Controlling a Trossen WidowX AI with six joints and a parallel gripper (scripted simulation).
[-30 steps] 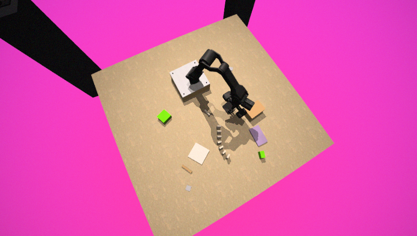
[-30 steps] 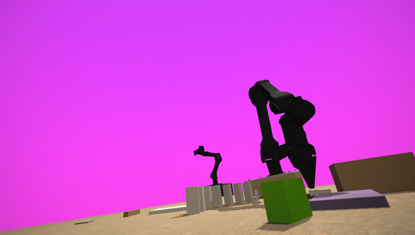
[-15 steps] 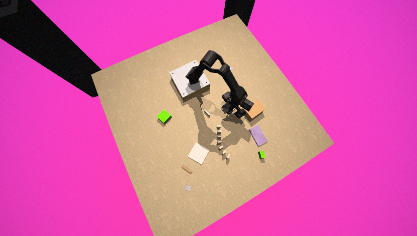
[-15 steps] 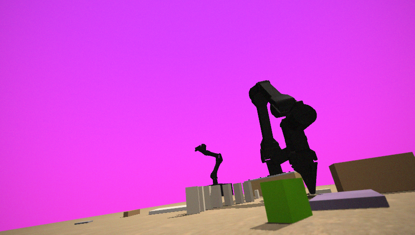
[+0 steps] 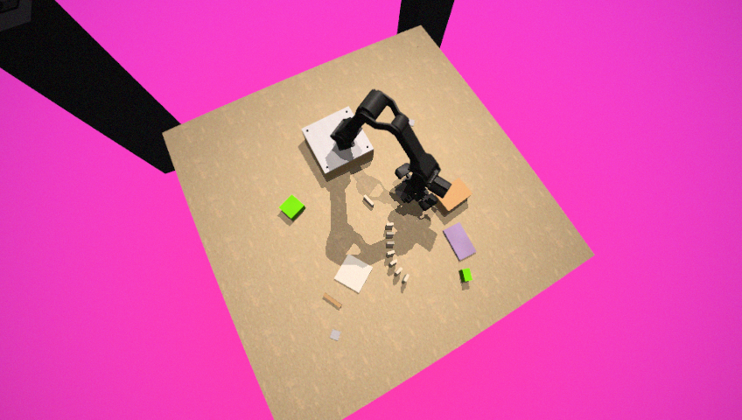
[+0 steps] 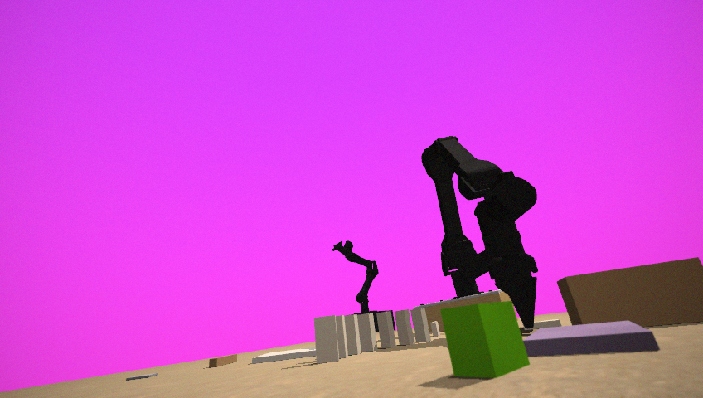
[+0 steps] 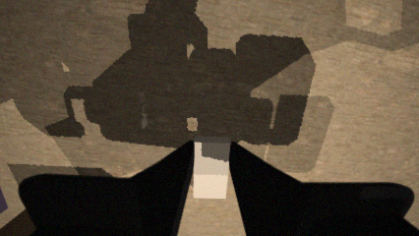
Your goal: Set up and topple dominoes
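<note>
Your black hand (image 7: 210, 167) is clenched on a small pale domino block (image 7: 210, 172), low on the tabletop (image 5: 260, 171). In the top view the curved row of standing dominoes (image 5: 391, 249) lies just below-left of it; carry that way.

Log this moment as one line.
phase: grasp | gripper: shut on loose domino | row: standing, untouched | second loose domino: lying flat

From above, the black gripper (image 5: 415, 199) and arm hide whatever sits between the jaws. In the wrist view, the pale domino (image 7: 211, 172) between the jaws is partly covered by both fingers, and the picture's bottom edge cuts the fingers off.
</note>
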